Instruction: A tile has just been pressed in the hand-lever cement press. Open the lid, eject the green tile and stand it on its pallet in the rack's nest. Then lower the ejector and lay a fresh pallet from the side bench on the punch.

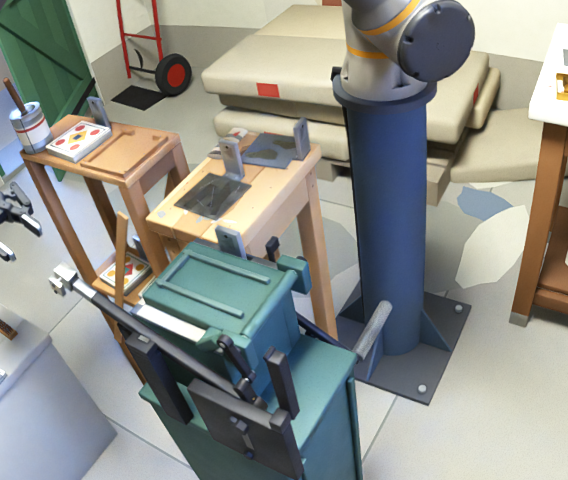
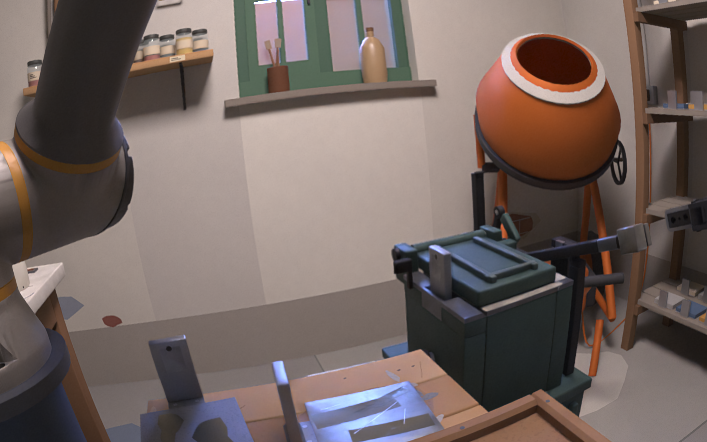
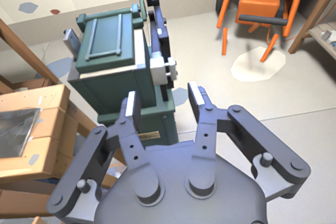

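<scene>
The green lid [image 1: 222,289] lies flat and closed on top of the cement press [image 1: 253,372], so the tile under it is hidden. The press's long lever [image 1: 134,315] reaches out to a light grey end block [image 1: 62,280]. My gripper [image 1: 10,227] hangs open and empty above and a little beyond that end block [image 3: 162,69], fingers pointing toward it. The side bench [image 1: 243,191] behind the press carries grey metal pallets [image 1: 212,195]. The wooden rack [image 1: 103,150] stands left of the bench with a patterned tile [image 1: 77,138] on top.
The blue robot pedestal [image 1: 390,227] stands right of the bench. An orange cement mixer [image 2: 548,110] and a shelf unit [image 2: 691,220] stand beyond the press, close to my gripper. A grey counter [image 1: 10,392] sits below the gripper.
</scene>
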`<control>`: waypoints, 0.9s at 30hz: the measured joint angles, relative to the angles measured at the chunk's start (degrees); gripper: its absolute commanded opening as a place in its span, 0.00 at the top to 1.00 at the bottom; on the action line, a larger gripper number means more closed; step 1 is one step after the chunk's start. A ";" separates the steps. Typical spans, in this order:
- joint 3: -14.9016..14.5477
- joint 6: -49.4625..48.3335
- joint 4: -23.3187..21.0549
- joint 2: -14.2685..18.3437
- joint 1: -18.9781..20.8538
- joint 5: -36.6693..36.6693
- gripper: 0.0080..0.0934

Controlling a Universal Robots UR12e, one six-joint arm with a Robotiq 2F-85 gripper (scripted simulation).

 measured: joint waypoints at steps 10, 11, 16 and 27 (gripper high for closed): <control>0.11 0.00 -1.23 0.74 0.01 0.03 0.41; 0.13 0.01 -1.25 0.73 0.02 0.03 0.41; 0.37 0.07 -1.47 0.71 0.12 0.12 0.41; 1.71 0.52 -2.81 0.46 0.82 0.74 0.41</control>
